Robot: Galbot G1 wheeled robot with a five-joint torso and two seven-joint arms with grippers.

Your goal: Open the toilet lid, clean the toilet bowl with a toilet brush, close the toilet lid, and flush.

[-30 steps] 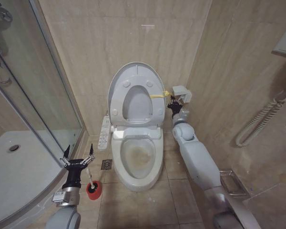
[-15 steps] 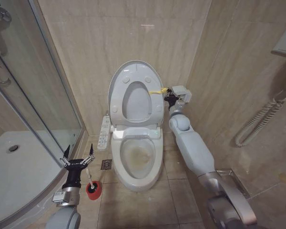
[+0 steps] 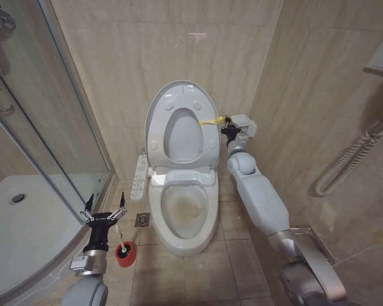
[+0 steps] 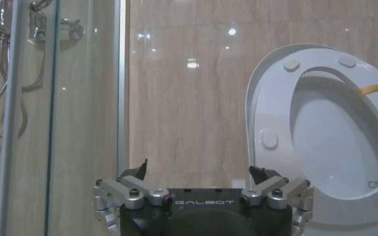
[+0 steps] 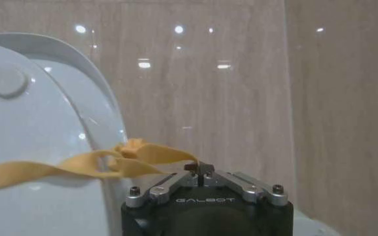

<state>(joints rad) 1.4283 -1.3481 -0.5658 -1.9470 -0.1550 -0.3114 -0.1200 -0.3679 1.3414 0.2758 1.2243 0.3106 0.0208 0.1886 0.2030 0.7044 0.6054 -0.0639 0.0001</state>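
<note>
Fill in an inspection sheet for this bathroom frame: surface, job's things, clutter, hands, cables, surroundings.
Surface: beige tiled floor with a small floor drain.
Job's things: toilet lid and seat raised against the wall; toilet bowl stained inside; toilet brush upright in its red holder, left of the bowl.
Clutter: nothing seen.
Hands: left hand open, above the brush; right hand shut on the yellow strap at the lid's edge.
Cables: corrugated hose on the right wall.
Surroundings: glass shower enclosure, button panel.
</note>
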